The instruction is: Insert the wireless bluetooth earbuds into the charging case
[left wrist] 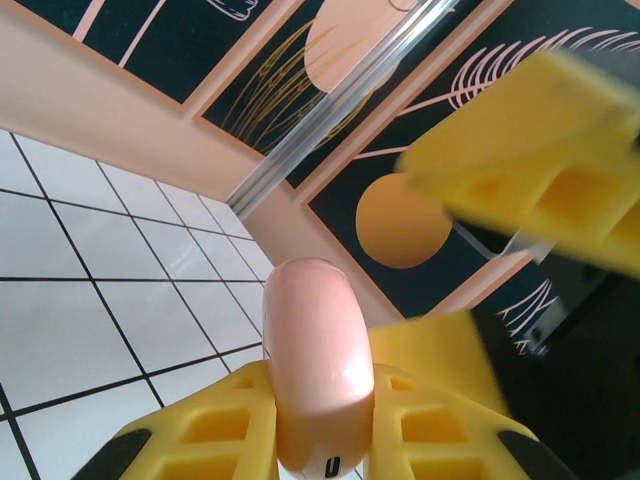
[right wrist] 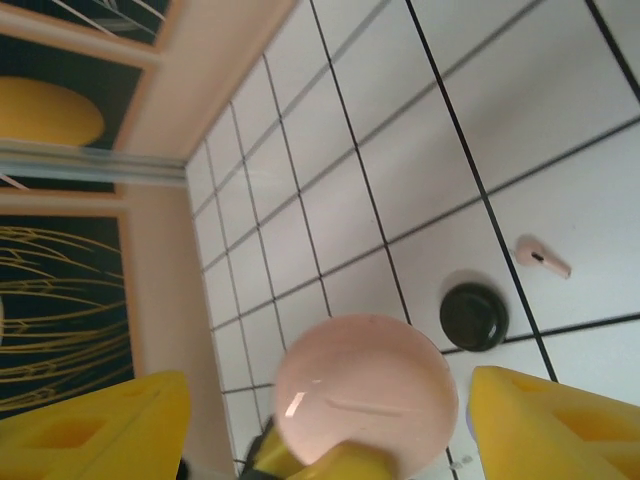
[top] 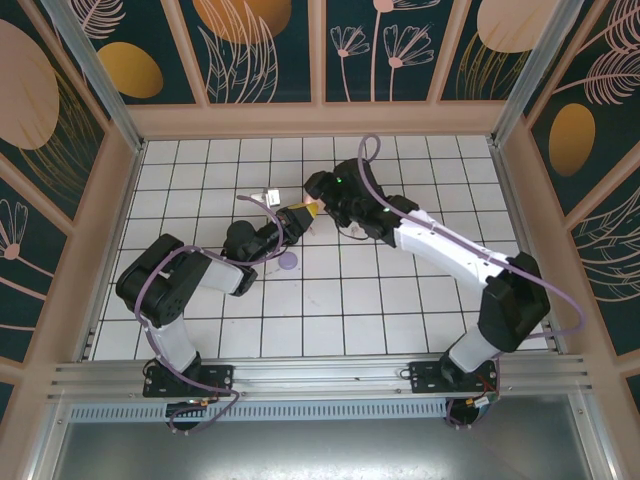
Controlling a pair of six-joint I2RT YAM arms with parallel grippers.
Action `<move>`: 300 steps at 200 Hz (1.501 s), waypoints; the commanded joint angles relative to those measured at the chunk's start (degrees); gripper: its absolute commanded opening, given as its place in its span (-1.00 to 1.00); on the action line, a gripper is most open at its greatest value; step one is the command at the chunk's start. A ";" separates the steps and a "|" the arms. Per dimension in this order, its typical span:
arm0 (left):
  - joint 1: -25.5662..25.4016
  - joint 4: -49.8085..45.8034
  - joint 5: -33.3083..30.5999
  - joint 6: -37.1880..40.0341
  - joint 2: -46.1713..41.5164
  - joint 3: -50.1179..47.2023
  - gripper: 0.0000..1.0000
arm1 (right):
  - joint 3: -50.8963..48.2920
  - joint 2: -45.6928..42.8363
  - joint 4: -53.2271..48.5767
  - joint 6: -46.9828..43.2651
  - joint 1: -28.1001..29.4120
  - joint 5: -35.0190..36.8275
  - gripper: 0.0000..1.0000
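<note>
White square tiles with dark grout make up the tiled floor (top: 400,310), boxed in by teal wall panels (top: 260,50) painted with gold discs and pale leaves. Both arms reach in from the near edge and meet over the middle of the floor, a little toward the far edge.

From overhead, the left gripper (top: 300,214) and the right gripper (top: 320,205) stand nose to nose, and whatever sits between them is too small to make out. The left wrist camera settles it. A pale pink charging case (left wrist: 318,360), smooth and rounded, is pinched between the left gripper's yellow fingers (left wrist: 200,430), with a small dark slot at the end nearest the lens. A blurred yellow finger of the right gripper hangs at the upper right, clear of the case.

The right wrist camera looks at the same case end-on, as a round pink dome. The right gripper's jaws are spread to either side of it, one finger well off and the other very close, and I see neither touching.

Beyond the dome, down on the tiles, a black round case (right wrist: 474,316) lies at a grout line. A single pale pink earbud (right wrist: 541,256) lies on its side near it, but apart.

The overhead view adds a light purple round case (top: 289,262) on the floor just beside the left arm. It also shows a small white object (top: 268,197) toward the far edge that I cannot identify.
</note>
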 commanded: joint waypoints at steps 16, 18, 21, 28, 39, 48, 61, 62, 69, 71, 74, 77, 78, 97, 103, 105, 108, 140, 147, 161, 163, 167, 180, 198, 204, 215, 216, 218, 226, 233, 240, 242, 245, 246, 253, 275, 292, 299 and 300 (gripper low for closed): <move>-0.18 -0.16 1.85 -0.35 -2.77 -0.80 -1.00 | -3.63 -9.67 1.64 -6.96 -3.51 1.33 0.48; -0.18 -0.62 2.07 -0.30 -3.07 -0.77 -1.00 | -4.09 -10.13 1.88 -7.49 -3.76 1.03 0.48; -0.18 -1.33 2.46 -0.05 -3.38 -0.67 -1.00 | -4.84 -10.74 2.18 -8.48 -4.00 0.72 0.48; -0.17 -3.15 3.47 0.56 -4.22 -0.49 -1.00 | -6.45 -12.28 2.43 -10.46 -4.88 0.21 0.48; -0.18 -5.56 5.16 1.84 -6.73 -0.56 -1.00 | -9.69 -14.59 4.44 -14.34 -6.39 -0.86 0.48; -0.18 -7.80 6.78 3.11 -8.23 -0.48 -1.00 | -12.38 -16.53 6.75 -18.48 -7.50 -4.07 0.46; -0.18 -11.83 9.32 5.20 -10.69 0.07 -1.00 | -15.90 -19.19 10.28 -25.82 -8.33 -7.01 0.45; -0.14 -12.06 9.61 5.37 -10.78 0.11 -1.00 | -16.21 -19.41 10.63 -26.45 -8.39 -7.42 0.45; -0.18 -14.19 11.29 6.42 -12.09 0.40 -1.00 | -17.92 -20.67 12.44 -30.69 -8.73 -10.49 0.45; -0.18 -14.81 11.72 6.73 -12.41 0.52 -1.00 | -18.41 -20.99 12.97 -31.68 -8.82 -11.37 0.45; -0.18 -15.88 12.32 7.24 -12.97 0.68 -1.00 | -19.05 -21.48 13.69 -33.17 -9.00 -12.51 0.45; -0.18 -16.98 12.83 7.68 -13.44 0.86 -1.00 | -19.67 -21.92 14.35 -34.47 -9.12 -13.81 0.45; -0.18 -17.27 12.99 7.84 -13.61 0.90 -1.00 | -19.90 -22.05 14.55 -34.87 -9.18 -14.29 0.45; -0.18 -21.71 16.38 10.01 -16.27 1.53 -1.00 | -22.49 -23.69 16.72 -40.32 -10.17 -21.02 0.45; -0.11 -23.07 17.17 10.66 -16.97 1.76 -1.00 | -22.82 -23.83 16.99 -41.65 -10.28 -23.12 0.45; -0.16 -23.49 17.48 10.78 -17.08 1.85 -1.00 | -22.91 -23.84 16.96 -42.02 -10.29 -23.71 0.45; -0.18 -23.97 17.86 11.08 -17.45 1.94 -1.00 | -23.01 -23.85 17.00 -42.47 -10.29 -24.45 0.45; -0.18 -26.93 20.76 11.96 -19.30 2.75 -1.00 | -23.12 -22.17 18.37 -44.69 -10.29 -31.03 0.42; -0.17 -27.41 21.10 11.96 -19.44 2.99 -1.00 | -23.20 -21.77 18.97 -44.67 -10.29 -32.13 0.41; -0.17 -27.92 21.41 12.10 -19.65 3.29 -1.00 | -23.20 -20.92 19.92 -44.40 -10.29 -33.35 0.40; -0.18 -27.98 21.42 12.04 -19.66 3.37 -1.00 | -23.25 -20.76 19.98 -44.42 -10.29 -33.45 0.39; -0.18 -28.09 21.42 12.10 -19.73 3.47 -1.00 | -23.23 -20.57 20.19 -44.32 -10.29 -33.57 0.39; -0.18 -28.42 21.51 12.13 -19.75 3.76 -1.00 | -23.29 -19.71 20.59 -44.31 -10.25 -34.09 0.36; -0.17 -28.90 21.55 12.31 -19.59 4.40 -1.00 | -23.37 -18.69 20.65 -44.31 -9.97 -34.28 0.32; -0.18 -29.06 21.56 12.27 -19.57 4.60 -1.00 | -23.57 -18.43 20.78 -44.31 -9.98 -34.36 0.31; -0.18 -29.51 21.71 12.40 -19.48 5.05 -1.00 | -23.95 -18.14 20.87 -44.40 -9.98 -34.21 0.29; -0.18 -29.51 21.74 12.40 -19.48 5.10 -1.00 | -23.97 -18.09 20.89 -44.40 -9.96 -34.16 0.28; -0.18 -29.58 21.76 12.44 -19.48 5.14 -1.00 | -24.07 -18.06 20.91 -44.45 -9.95 -34.12 0.28; -0.17 -29.68 21.86 12.36 -19.49 5.37 -1.00 | -24.41 -17.96 20.85 -44.57 -9.95 -33.73 0.26; -0.17 -29.84 21.98 12.47 -19.53 5.51 -1.00 | -24.75 -17.96 20.90 -44.66 -10.02 -33.37 0.24; -0.17 -30.12 21.99 12.51 -19.57 5.67 -1.00 | -25.13 -17.96 20.96 -44.75 -10.11 -33.02 0.22; -0.18 -30.19 21.96 12.52 -19.62 5.74 -1.00 | -25.26 -17.96 20.97 -44.75 -10.11 -32.91 0.22; -0.11 -30.22 21.99 12.53 -19.65 5.77 -1.00 | -25.40 -17.96 20.95 -44.75 -10.16 -32.69 0.21; -0.10 -30.26 22.01 12.55 -19.66 5.81 -1.00 | -25.40 -17.91 20.97 -44.75 -10.23 -32.65 0.20; -0.18 -30.22 22.12 12.46 -19.66 5.90 -1.00 | -25.72 -17.80 21.04 -44.78 -10.26 -32.43 0.19; -0.13 -30.09 22.64 12.20 -20.09 5.95 -1.00 | -26.43 -17.11 21.03 -44.74 -10.28 -31.73 0.13; -0.18 -29.87 23.04 12.14 -20.53 5.86 -1.00 | -27.11 -16.52 21.45 -44.41 -12.57 -31.22 0.08; -0.17 -29.87 23.33 12.11 -20.62 5.87 -1.00 | -27.31 -16.23 21.72 -44.04 -13.24 -31.07 0.06; -0.17 -29.87 23.38 12.08 -20.67 5.82 -1.00 | -27.32 -16.21 21.76 -44.00 -13.35 -31.05 0.05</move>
